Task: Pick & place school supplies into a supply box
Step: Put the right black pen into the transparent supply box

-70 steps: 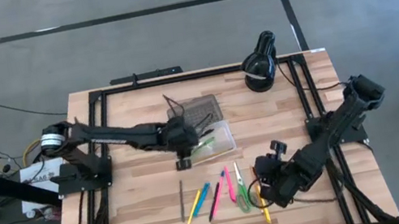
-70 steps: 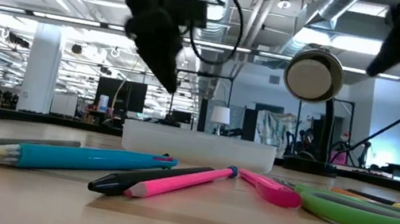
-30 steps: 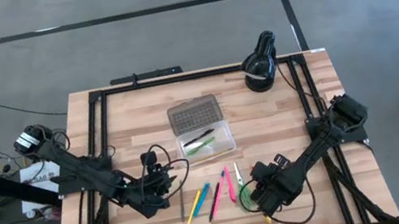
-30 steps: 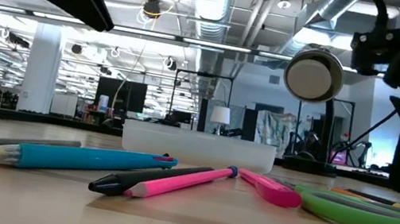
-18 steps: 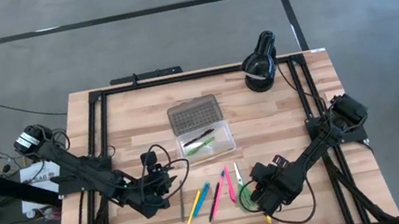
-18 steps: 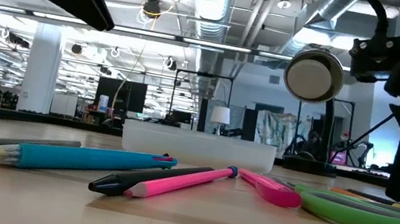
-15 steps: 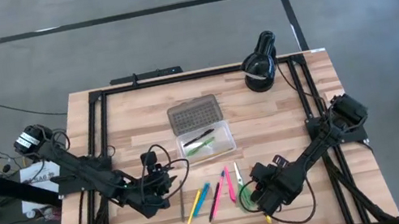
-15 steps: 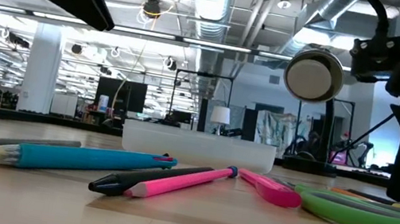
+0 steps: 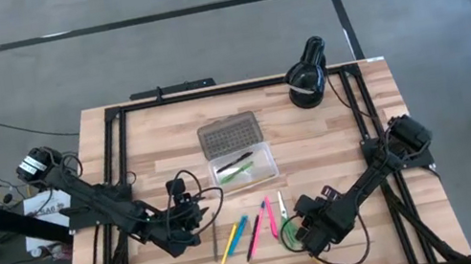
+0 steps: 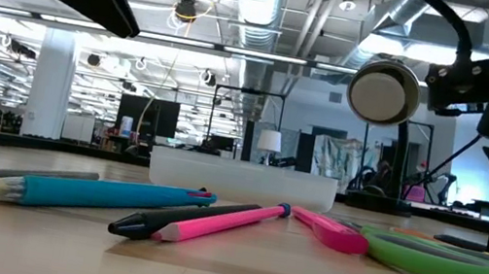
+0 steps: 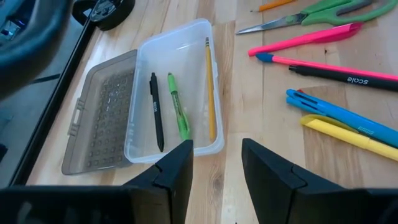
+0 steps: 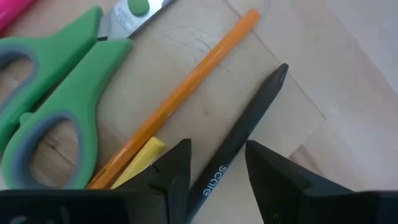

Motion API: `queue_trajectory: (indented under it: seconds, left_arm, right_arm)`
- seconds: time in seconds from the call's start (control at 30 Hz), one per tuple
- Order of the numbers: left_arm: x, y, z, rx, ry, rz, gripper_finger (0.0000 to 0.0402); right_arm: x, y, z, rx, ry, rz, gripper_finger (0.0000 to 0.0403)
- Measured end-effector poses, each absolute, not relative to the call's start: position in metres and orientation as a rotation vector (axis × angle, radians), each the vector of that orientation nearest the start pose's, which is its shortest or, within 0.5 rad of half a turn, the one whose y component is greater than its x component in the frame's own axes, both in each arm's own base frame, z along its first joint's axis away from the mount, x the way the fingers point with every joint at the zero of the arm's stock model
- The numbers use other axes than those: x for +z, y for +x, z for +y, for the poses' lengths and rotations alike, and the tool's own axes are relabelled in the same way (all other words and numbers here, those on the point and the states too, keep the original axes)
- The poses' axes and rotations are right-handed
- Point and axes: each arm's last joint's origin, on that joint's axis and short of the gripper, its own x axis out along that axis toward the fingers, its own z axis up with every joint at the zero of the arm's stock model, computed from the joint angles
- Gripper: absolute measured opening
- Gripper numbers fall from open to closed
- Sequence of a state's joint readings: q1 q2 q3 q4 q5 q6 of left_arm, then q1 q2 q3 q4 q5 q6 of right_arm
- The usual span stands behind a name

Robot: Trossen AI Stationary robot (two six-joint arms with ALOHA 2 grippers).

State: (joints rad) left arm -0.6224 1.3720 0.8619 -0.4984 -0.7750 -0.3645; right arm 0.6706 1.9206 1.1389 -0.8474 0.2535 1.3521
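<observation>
The clear supply box [image 9: 246,166] lies near the table's middle, its dotted grey lid [image 9: 229,135] folded open toward the far edge. In the left wrist view it [image 11: 177,93] holds a black pen, a green pen and a yellow pencil. The other supplies [image 9: 253,231] lie in a row on the wood nearer the near edge. My right gripper [image 9: 300,233] is open and low over the row's right end. Its fingers stand either side of a black pen [image 12: 239,149], beside an orange pencil [image 12: 180,106] and green scissors [image 12: 50,106]. My left gripper [image 9: 200,218] is open, left of the row.
A black round lamp [image 9: 306,76] stands at the far right corner. A black frame [image 9: 116,172] runs along the table's sides. In the low view, pink [image 10: 231,223] and blue [image 10: 107,196] pens lie in front of the box [image 10: 243,176].
My right gripper has sunk toward the right end of the row of supplies, staying open. The left arm has moved away from the box.
</observation>
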Motion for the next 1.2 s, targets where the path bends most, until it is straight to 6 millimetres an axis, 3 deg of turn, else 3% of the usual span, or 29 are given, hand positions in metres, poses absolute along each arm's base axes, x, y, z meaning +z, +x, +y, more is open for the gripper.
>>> queue_trajectory:
  seconds: [0.23, 1.0, 1.2]
  left_arm:
    - [0.22, 0.222, -0.134, 0.273, 0.303, 0.723, 0.0133]
    - [0.22, 0.222, -0.134, 0.274, 0.302, 0.723, 0.0133]
    - [0.22, 0.222, -0.134, 0.274, 0.301, 0.723, 0.0133]
  right_arm:
    - [0.125, 0.255, 0.195, -0.62, 0.387, 1.388, 0.0138]
    - [0.125, 0.249, 0.193, -0.585, 0.37, 1.537, 0.0016]
    - [0.125, 0.245, 0.19, -0.613, 0.33, 1.567, 0.0017]
